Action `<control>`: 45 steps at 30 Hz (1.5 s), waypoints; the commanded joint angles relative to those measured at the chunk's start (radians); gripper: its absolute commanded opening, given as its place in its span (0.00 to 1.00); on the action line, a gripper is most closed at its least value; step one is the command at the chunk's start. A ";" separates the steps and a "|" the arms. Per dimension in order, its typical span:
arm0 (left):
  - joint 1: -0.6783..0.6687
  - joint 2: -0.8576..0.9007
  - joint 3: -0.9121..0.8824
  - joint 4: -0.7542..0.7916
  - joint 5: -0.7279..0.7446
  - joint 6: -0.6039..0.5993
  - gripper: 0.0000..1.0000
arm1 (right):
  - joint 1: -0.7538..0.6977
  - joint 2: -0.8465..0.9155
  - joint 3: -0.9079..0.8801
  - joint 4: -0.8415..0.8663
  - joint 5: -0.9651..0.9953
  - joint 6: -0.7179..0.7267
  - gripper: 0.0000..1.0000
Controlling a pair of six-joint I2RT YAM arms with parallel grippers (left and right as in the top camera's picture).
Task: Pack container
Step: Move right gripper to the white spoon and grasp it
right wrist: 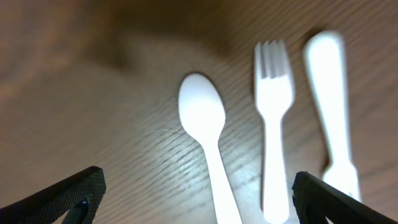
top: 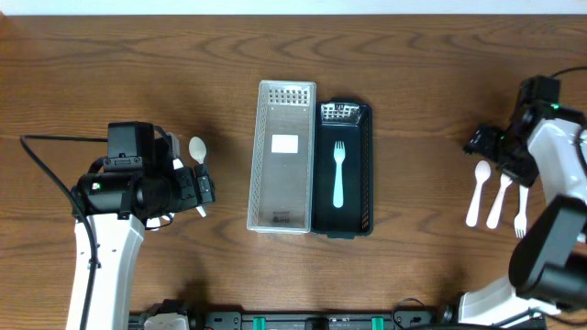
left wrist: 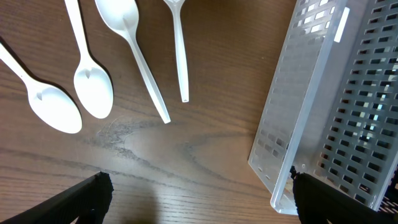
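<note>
A clear perforated container (top: 283, 158) and a black container (top: 366, 165) stand side by side mid-table. A pale blue fork (top: 337, 174) lies in the black one. My left gripper (top: 196, 189) is open and empty (left wrist: 199, 202), hovering over bare wood just left of the clear container (left wrist: 323, 106). Several white spoons (left wrist: 93, 87) lie ahead of it; overhead more than one spoon (top: 197, 149) shows. My right gripper (top: 493, 149) is open and empty (right wrist: 199, 199) over a white spoon (right wrist: 203, 115), a white fork (right wrist: 273, 99) and a third blurred white utensil (right wrist: 329, 87).
The right-hand utensils lie in a row on the wood (top: 498, 197) near the right arm. A white label (top: 284, 143) sits on the clear container's floor. A black cable (top: 46, 165) runs by the left arm.
</note>
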 commanded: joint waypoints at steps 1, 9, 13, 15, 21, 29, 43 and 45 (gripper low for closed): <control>0.004 -0.008 0.015 -0.003 -0.005 0.005 0.95 | -0.003 0.060 -0.011 0.023 -0.011 -0.021 0.99; 0.004 -0.008 0.015 -0.003 -0.005 0.005 0.95 | -0.003 0.182 -0.012 0.094 -0.039 -0.082 0.99; 0.004 -0.008 0.015 -0.003 -0.005 0.005 0.95 | -0.003 0.235 -0.012 0.104 -0.055 -0.081 0.99; 0.004 -0.008 0.015 -0.003 -0.005 0.005 0.95 | -0.003 0.249 -0.012 0.105 -0.055 -0.081 0.99; 0.004 -0.008 0.015 -0.003 -0.005 0.005 0.95 | -0.003 0.257 -0.012 0.103 -0.056 -0.081 0.98; 0.004 -0.008 0.015 -0.003 -0.005 0.005 0.94 | -0.003 0.257 -0.012 0.100 -0.055 -0.081 0.69; 0.004 -0.008 0.015 -0.003 -0.005 0.005 0.95 | -0.003 0.257 -0.012 0.100 -0.055 -0.081 0.44; 0.004 -0.008 0.015 -0.003 -0.005 0.005 0.95 | -0.003 0.257 -0.012 0.100 -0.055 -0.081 0.41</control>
